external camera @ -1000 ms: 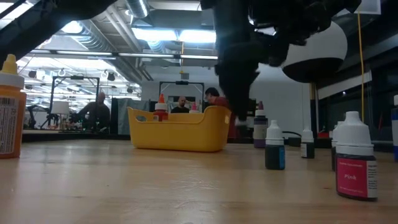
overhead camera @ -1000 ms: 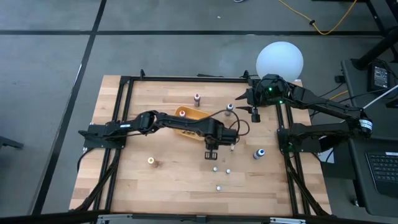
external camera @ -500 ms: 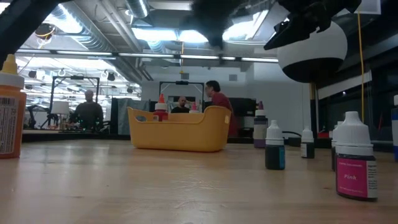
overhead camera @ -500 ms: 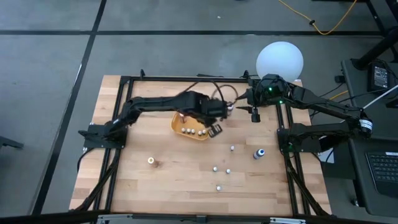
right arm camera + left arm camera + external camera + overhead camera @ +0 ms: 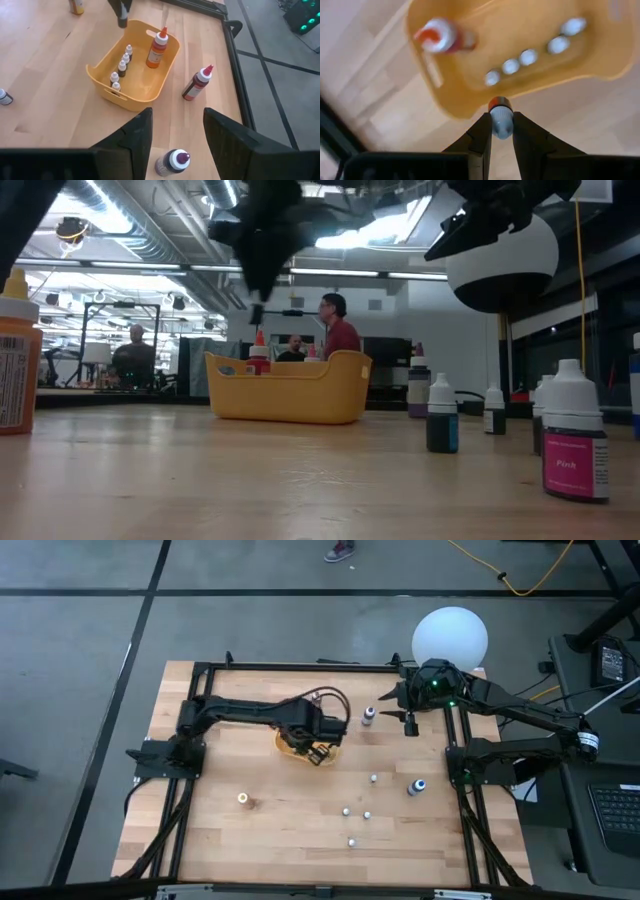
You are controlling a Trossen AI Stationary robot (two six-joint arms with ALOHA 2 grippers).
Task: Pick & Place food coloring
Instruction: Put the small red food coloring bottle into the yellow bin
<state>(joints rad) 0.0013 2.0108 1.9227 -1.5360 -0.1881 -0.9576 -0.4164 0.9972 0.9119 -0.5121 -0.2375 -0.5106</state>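
My left gripper (image 5: 501, 131) is shut on a tiny dropper bottle (image 5: 501, 119) with a white top and an orange band. It hangs over the near rim of the orange tray (image 5: 292, 748), and shows again in the right wrist view as my left gripper (image 5: 120, 19). Inside the tray (image 5: 150, 82) stand several small white-capped bottles (image 5: 120, 67) and a taller orange bottle with a red tip (image 5: 158, 48). My right gripper (image 5: 172, 131) is open, waiting at the table's far right (image 5: 408, 721). My left gripper pinches the tiny bottle's white top (image 5: 501, 125) between its two fingers, coming from above and pointing down. The orange-banded end (image 5: 500, 104) sticks out past the fingertips. The bottle is lifted clear, above the tray's rim (image 5: 470, 107).
On the table lie a maroon bottle (image 5: 197, 82), a purple-topped one (image 5: 368, 716), a blue-topped one (image 5: 416, 786), several tiny bottles (image 5: 357, 812) right of centre and an orange bottle (image 5: 243, 799) near left. A white globe (image 5: 450, 637) stands at the far right corner. People stand in the room behind.
My left gripper has risen from the table among the tiny bottles right of the tray, and swung toward the far left edge. It carried the small bottle with it and now hangs over the tray. My right arm has kept still.
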